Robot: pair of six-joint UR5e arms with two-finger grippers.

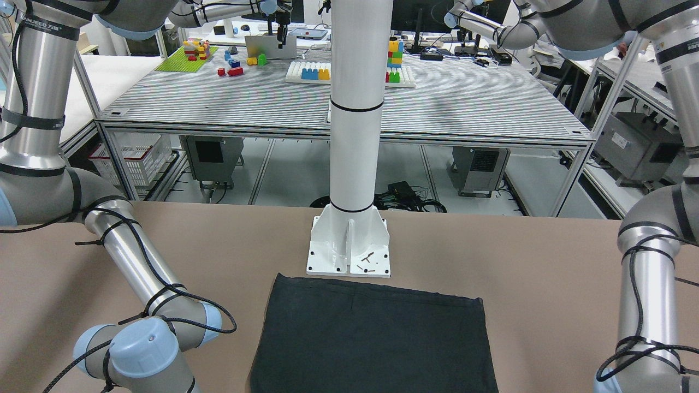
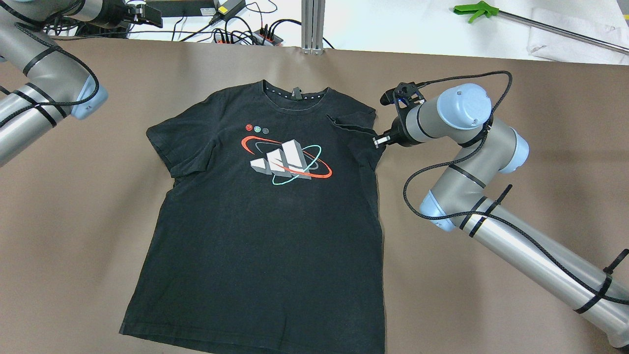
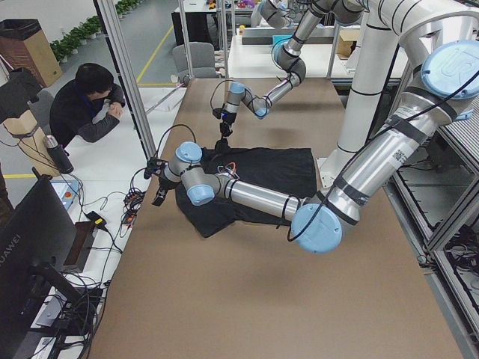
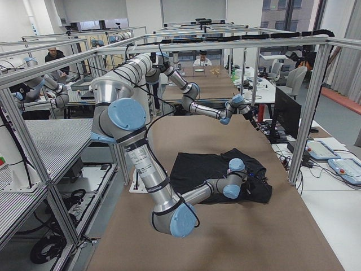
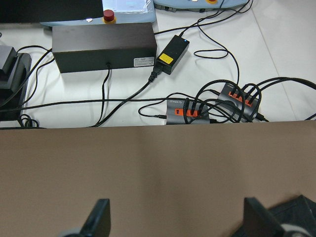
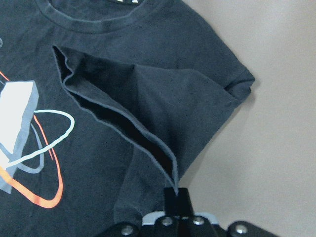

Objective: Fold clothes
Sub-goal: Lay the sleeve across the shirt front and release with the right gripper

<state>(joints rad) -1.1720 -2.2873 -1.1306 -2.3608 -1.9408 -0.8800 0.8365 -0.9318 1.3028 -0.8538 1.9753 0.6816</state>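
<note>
Pinches the soft, probably limp T-shirt (image 2: 255,221) by its sleeve hem (image 6: 148,150) at the tips of the right gripper (image 2: 377,141), with the left gripper (image 5: 177,219) wide and empty.

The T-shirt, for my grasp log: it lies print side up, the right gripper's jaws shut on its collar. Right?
Not the collar: the right wrist-mounted view shows the right gripper shut on the sleeve hem. The T-shirt does lie print side up.
</note>
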